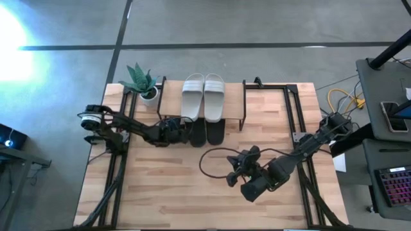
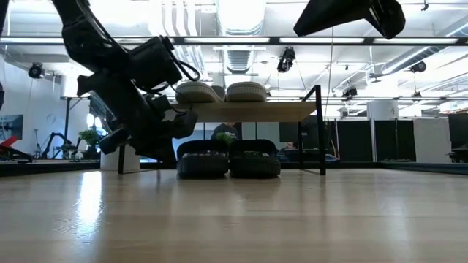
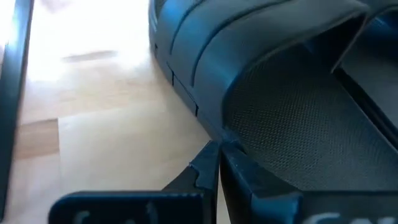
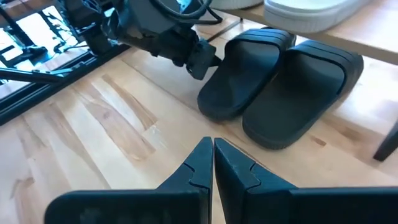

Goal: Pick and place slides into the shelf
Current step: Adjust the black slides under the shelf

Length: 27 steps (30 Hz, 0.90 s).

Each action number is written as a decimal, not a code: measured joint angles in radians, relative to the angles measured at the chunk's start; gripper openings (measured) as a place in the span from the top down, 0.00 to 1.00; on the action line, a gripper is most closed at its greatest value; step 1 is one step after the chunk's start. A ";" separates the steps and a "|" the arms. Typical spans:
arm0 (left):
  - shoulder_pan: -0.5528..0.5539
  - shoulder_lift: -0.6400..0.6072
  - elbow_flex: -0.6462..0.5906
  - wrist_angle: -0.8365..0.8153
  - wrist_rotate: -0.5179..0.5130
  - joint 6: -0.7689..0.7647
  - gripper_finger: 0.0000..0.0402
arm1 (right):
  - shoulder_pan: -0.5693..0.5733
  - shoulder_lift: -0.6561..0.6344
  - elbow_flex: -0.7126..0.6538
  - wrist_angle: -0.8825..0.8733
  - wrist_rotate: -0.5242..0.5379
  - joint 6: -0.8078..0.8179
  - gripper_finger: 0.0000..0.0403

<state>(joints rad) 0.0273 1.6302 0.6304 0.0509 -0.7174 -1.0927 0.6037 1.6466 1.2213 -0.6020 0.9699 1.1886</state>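
Note:
The shelf [image 1: 234,102] stands at the table's far middle. The pale pair [image 1: 203,96] lies on its plank top. The black pair [image 4: 273,81] lies side by side on the table under it, heels sticking out toward the near edge. My left gripper [image 3: 217,152] is shut and low at the table, at the left side of the left black slide [image 1: 198,133]. My right gripper [image 4: 212,146] is shut and hovers over bare table, near and right of the black pair, pointing at it. My left gripper meets the left black slide at the rim of its footbed [image 3: 227,138], on the slide's left side behind the strap. The shut fingertips [image 4: 202,65] come at it slanting down from the table's left. The slide lies flat on the table.
A potted plant [image 1: 142,83] stands left of the shelf. A black cable loop [image 1: 212,160] hangs in the air from my right arm. Black metal rails [image 1: 298,122] run along both table sides. The near half of the wooden top [image 1: 167,192] is bare.

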 joint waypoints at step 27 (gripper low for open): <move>-0.592 -0.289 0.024 -0.190 -0.132 0.015 1.00 | -0.329 0.000 -0.351 0.349 -0.561 0.231 0.98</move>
<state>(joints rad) -0.5645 1.3409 0.6544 -0.1392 -0.8489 -1.0778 0.2749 1.6463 0.8701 -0.2529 0.4094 1.4193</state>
